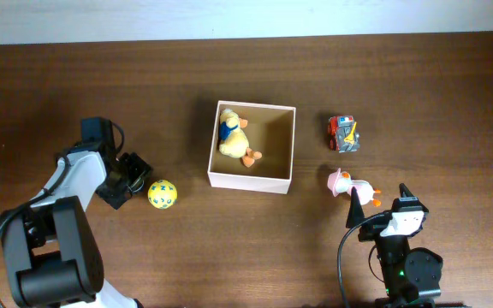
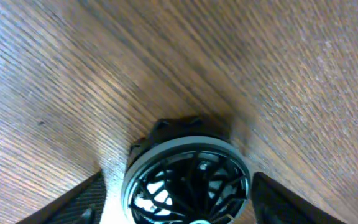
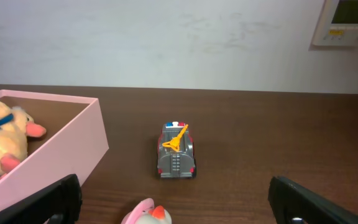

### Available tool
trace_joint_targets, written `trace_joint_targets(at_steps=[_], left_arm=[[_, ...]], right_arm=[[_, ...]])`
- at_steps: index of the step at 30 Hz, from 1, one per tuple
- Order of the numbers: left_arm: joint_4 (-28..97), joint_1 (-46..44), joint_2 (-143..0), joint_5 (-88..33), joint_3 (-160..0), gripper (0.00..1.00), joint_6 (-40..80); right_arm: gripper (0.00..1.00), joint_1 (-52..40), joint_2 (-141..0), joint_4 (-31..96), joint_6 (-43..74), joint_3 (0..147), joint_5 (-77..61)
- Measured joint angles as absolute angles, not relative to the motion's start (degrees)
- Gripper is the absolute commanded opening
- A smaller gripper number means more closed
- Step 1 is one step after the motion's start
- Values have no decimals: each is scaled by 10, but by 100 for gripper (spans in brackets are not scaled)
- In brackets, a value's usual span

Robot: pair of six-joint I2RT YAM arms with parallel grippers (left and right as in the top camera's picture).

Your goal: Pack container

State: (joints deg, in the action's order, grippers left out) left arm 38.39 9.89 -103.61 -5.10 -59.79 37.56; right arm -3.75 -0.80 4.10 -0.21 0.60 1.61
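The container (image 1: 288, 147) is a square light pink box with a tan inside at the table's middle, and a yellow plush duck (image 1: 234, 137) lies in it. The right wrist view shows the container's wall (image 3: 73, 146) and the duck (image 3: 5, 140). My left gripper (image 1: 133, 177) is open, low over the table, just left of a yellow ball (image 1: 163, 194). Its fingers straddle a black spoked round object with a grey rim (image 2: 185, 180). My right gripper (image 1: 378, 202) is open and empty. A pink and white duck toy (image 1: 349, 186) lies just ahead of it (image 3: 148, 214).
A red and grey toy truck (image 1: 343, 133) stands right of the container, and it shows straight ahead in the right wrist view (image 3: 176, 151). A white wall runs along the table's far edge.
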Motion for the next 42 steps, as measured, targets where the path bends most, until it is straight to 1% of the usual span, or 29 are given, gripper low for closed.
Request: trace_joint_targets(at_steps=[2,8,12,13,15,16,21,24,28,42], left_arm=[[383,99,-1036,-47,-597,70,376],[350,99,-1037,-36,-596,70,378],[334,99,-1038,-31,-596,68,378],[333,99,-1038,-30,-596,66,378],[333,99,-1038,-29,-596,55,378],[333,99,-1039,-28,-595,54,377],[334,96,-1040,-22,-596,57,376],[336,88,-1040,-20,-596,68,376],[335,78,-1040,-19,-597,73,375],[347,77,-1040,-21,-599,72,371]], right_arm=[[99,-37,-8,41,-2,6,16],[99,-37,-8,41,-2,6,16],[99,-37,-8,41,-2,6,16],[99,-37,-8,41,-2,6,16],[99,-37,-8,41,-2,6,16],[99,-37,-8,41,-2,6,16],[99,-37,-8,41,-2,6,16],[99,-37,-8,41,-2,6,16],[99,-37,-8,41,-2,6,16],[99,-37,-8,41,-2,6,16]])
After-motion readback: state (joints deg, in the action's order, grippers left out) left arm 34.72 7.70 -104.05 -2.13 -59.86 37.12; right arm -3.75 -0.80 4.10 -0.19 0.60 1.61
